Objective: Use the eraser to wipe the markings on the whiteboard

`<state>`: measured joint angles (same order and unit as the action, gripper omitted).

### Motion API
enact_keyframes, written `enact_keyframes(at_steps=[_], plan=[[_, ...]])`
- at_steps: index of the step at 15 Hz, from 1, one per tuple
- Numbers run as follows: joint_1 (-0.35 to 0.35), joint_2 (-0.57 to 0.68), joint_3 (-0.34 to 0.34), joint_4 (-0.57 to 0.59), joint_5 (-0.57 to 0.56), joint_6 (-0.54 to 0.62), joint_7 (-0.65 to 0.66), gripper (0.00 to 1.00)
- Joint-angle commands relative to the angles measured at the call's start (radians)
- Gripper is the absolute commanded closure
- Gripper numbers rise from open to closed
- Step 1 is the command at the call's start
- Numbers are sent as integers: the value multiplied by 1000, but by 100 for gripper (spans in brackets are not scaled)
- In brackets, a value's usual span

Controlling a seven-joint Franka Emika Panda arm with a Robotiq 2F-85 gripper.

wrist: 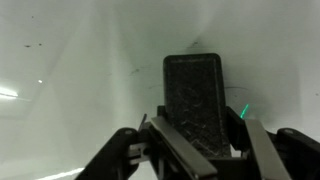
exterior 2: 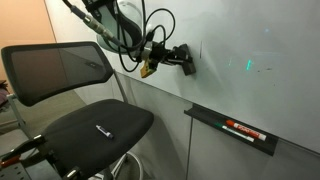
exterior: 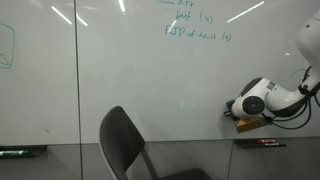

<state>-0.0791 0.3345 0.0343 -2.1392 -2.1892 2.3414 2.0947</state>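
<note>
In an exterior view the arm runs off the right edge, and the top line of green handwriting is cut off. In the wrist view the gripper fingers hide the lower end of the eraser. The item on the chair seat looks like a marker.

The whiteboard ahead of the pincer was smooth and glossy, with ceiling lights mirrored in it. The fingers looked dark and matt, whether metal or plastic could not be told. Between them the eraser showed a rough, dark, felt-like face; in an exterior view its body was dark grey. Behind the pincer, the arm's shell was glossy white plastic. Below, the chair had a matt cloth seat and a mesh-like back.
</note>
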Motion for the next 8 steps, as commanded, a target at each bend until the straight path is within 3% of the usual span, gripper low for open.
enact_keyframes(at_steps=[1,8], plan=[[-36,17,-27,97,-33,-36,5,68],[-86,43,-29,162,5,6,144,68]])
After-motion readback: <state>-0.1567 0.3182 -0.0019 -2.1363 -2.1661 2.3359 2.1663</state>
